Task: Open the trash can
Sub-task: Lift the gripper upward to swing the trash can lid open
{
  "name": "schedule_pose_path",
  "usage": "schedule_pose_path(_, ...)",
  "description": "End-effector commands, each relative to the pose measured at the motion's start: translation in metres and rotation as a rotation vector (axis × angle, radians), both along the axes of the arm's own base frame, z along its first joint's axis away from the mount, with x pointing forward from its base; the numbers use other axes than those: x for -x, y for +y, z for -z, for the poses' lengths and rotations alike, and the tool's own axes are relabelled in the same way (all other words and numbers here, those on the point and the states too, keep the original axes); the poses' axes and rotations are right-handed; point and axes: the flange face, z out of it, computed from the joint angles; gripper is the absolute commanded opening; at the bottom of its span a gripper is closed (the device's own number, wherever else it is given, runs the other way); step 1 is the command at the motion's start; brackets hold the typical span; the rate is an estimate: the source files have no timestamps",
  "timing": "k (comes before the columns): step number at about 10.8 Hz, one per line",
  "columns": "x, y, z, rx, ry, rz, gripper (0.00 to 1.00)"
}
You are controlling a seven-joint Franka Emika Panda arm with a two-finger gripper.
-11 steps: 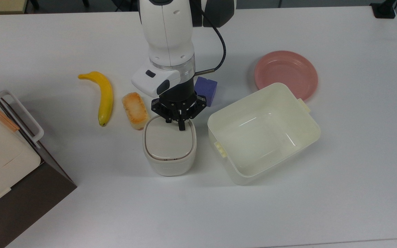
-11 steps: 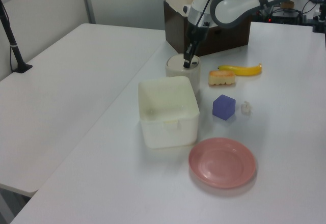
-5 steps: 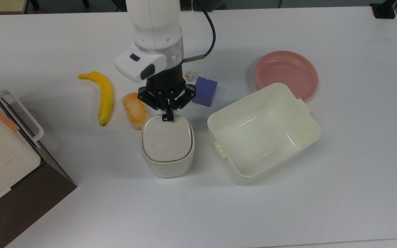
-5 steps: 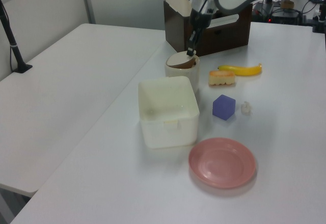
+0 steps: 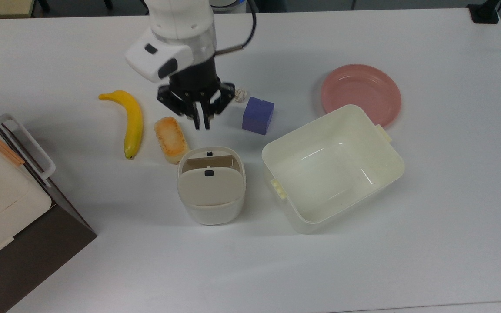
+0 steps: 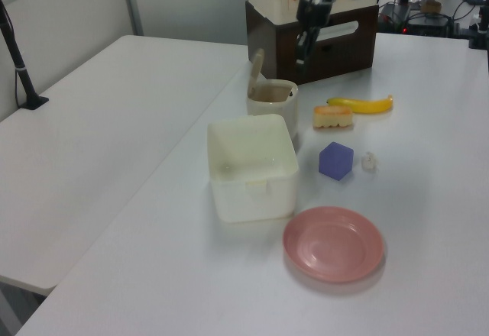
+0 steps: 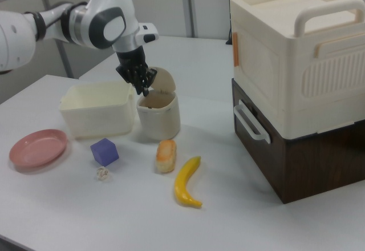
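Top view: the trash can [image 5: 212, 198] stands on the desk [image 5: 429, 217] between the bread [image 5: 171, 139] on the top view's left and the tub [image 5: 333, 167] on the top view's right. Its lid [image 5: 209, 187] is raised, the brown interior exposed at the far rim. The pincer [image 5: 202, 125] hangs above the desk beyond the can, clear of it, fingers drawn close together and holding nothing. Judgement: the opening appears done; to finish well, the arm should retreat upward and away without brushing the raised lid, which might drop shut if knocked. Also present: banana [image 5: 131, 121], purple block [image 5: 258, 115], pink plate [image 5: 360, 93]. One small black square marks the lid and another the rim; no writing is legible. Left view: the can [image 6: 272, 103] sits behind the tub [image 6: 252, 166], its lid [image 6: 257, 69] standing near upright on the left view's left side. The pincer [image 6: 301, 55] is above and to the left view's right of the can, apart from it. No labels readable. Right view: the pincer [image 7: 145, 87] appears just in front of the raised lid [image 7: 162, 80]; whether it touches cannot be settled from this angle, though the top view suggests not. The can [image 7: 159, 114] stands open beside the tub [image 7: 98, 109]. The stacked box [image 7: 291, 74] carries no readable brand.
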Motion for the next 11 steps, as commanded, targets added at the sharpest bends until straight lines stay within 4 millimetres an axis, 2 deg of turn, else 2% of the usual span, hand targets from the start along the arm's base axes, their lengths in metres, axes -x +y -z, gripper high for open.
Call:
schedule_pose_path(1, 0.047, -0.025, -0.048, 0.004, 0.108, -0.002, 1.0)
schedule_pose_path(3, 0.067, -0.039, -0.065, 0.003, 0.161, 0.009, 1.0)
schedule_pose_path(4, 0.072, -0.039, -0.068, 0.008, 0.176, 0.015, 1.0)
schedule_pose_path(11, 0.075, -0.043, -0.067, 0.01, 0.202, 0.023, 1.0)
